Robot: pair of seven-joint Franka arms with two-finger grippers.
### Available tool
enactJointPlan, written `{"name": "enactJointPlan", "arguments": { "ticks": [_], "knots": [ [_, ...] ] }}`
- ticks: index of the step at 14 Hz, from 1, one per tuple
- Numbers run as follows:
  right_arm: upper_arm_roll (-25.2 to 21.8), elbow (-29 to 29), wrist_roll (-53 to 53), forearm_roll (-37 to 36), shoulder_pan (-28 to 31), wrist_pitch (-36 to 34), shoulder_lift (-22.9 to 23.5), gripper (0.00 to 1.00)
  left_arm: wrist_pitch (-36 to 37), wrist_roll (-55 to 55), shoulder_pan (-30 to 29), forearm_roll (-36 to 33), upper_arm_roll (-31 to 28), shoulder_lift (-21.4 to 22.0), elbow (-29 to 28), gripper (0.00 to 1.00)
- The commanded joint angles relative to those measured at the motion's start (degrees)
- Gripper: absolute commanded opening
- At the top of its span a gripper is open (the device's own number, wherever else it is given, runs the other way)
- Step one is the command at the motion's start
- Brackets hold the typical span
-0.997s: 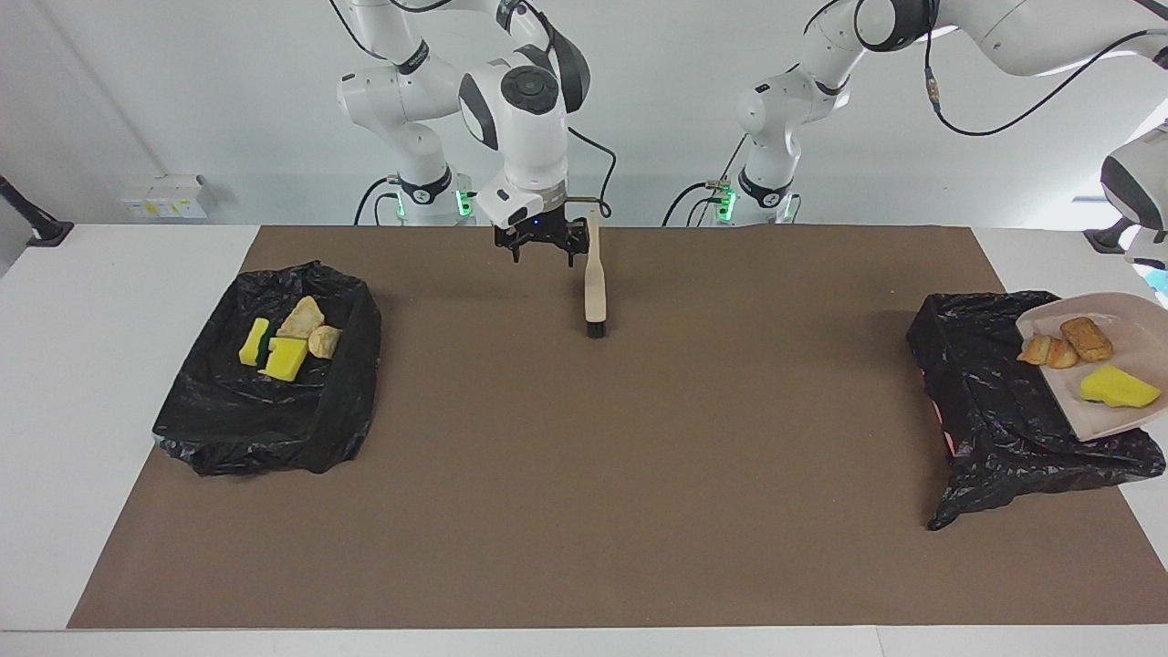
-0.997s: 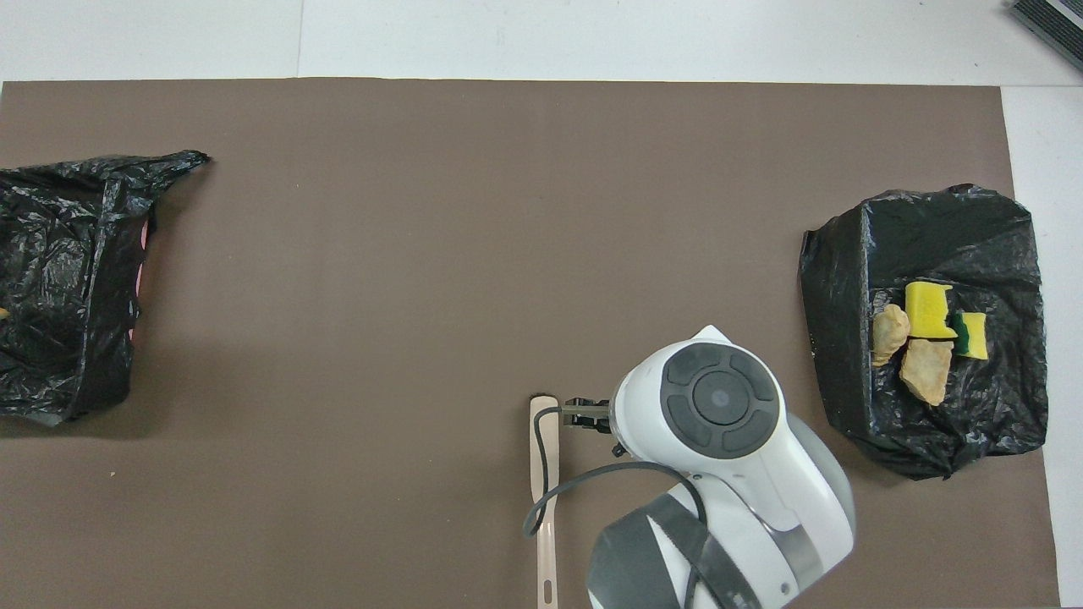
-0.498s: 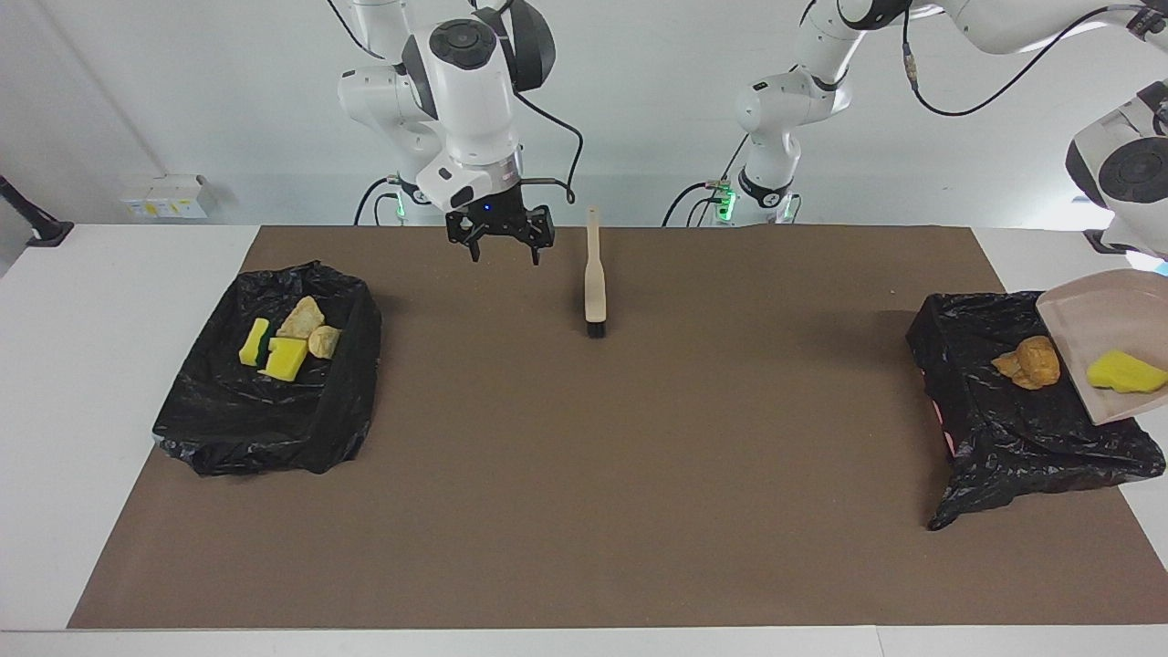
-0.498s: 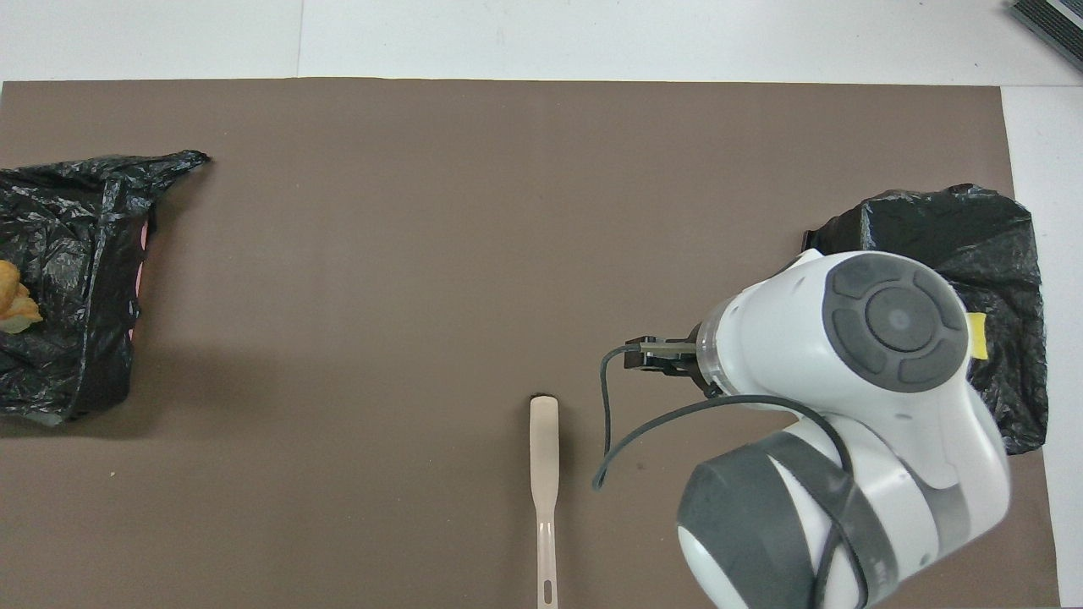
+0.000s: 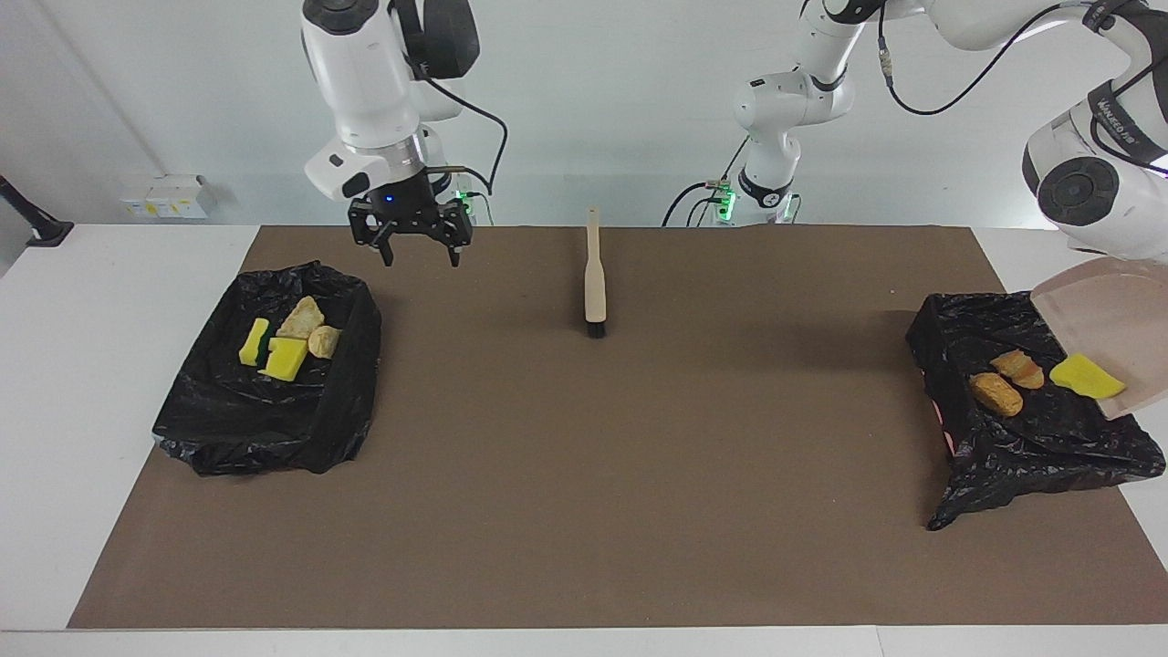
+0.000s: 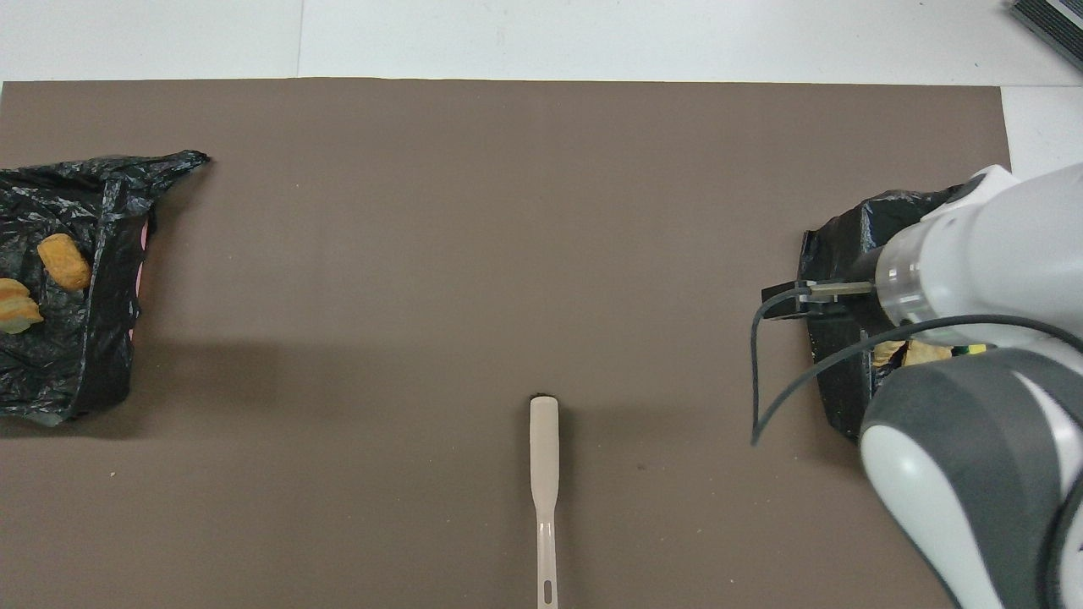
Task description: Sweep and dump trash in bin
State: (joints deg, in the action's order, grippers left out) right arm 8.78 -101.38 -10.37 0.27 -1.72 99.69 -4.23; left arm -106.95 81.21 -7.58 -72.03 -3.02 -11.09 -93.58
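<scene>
**Dustpan tipped over the bin**

We see the desk (image 5: 109, 383) under a brown mat (image 5: 584, 474), with a black-bagged bin (image 5: 1022, 438) at the left arm's end and another bin (image 5: 265, 420) at the right arm's end. Our left claw, out of view, is pressed shut, and the tilted dustpan (image 5: 1109, 310) hangs over the first bin. Two bread pieces lie inside it; the yellow piece is still on the dustpan's edge. Our right claw (image 5: 418, 246) hangs spread and empty over the mat beside the second bin. The brush (image 5: 594, 278) lies mid-mat.
</scene>
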Motion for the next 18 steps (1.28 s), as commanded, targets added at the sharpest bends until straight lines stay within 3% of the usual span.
{"name": "enactJointPlan", "arguments": {
  "ticks": [1, 4, 7, 10, 12, 18],
  "knots": [
    [-1.48, 3.64, 3.95, -2.72, 0.49, -4.31, 0.45, 1.0, 1.91, -1.41, 2.39, -4.59, -0.76, 2.47, -3.1, 0.0],
    [-4.56, 7.33, 4.13, -2.47, 0.41, -9.93, 0.54, 1.0, 4.11, -1.41, 3.18, -4.79, -0.23, 3.69, -3.1, 0.0],
    [-7.81, 7.25, 6.23, -1.41, 0.41, -11.27, 0.36, 1.0, 7.27, -1.58, 6.6, -1.12, -0.05, 4.93, -3.01, 0.0],
    [-8.34, 6.81, 6.33, -1.76, 0.58, -11.27, 0.1, 1.0, 9.65, -2.54, 9.25, 9.51, -0.05, 5.19, -2.4, 0.0],
    [-11.4, 6.55, 6.59, -1.41, 0.76, -13.1, -0.34, 1.0, 10.61, -5.52, 10.83, 16.36, -0.05, 5.28, -2.57, 0.0],
    [-11.77, 6.55, 6.59, -1.41, -0.12, -12.59, -0.34, 1.0, 13.52, -19.23, 14.78, 40.26, 0.04, 6.86, -4.15, 0.0]
  ]
}}
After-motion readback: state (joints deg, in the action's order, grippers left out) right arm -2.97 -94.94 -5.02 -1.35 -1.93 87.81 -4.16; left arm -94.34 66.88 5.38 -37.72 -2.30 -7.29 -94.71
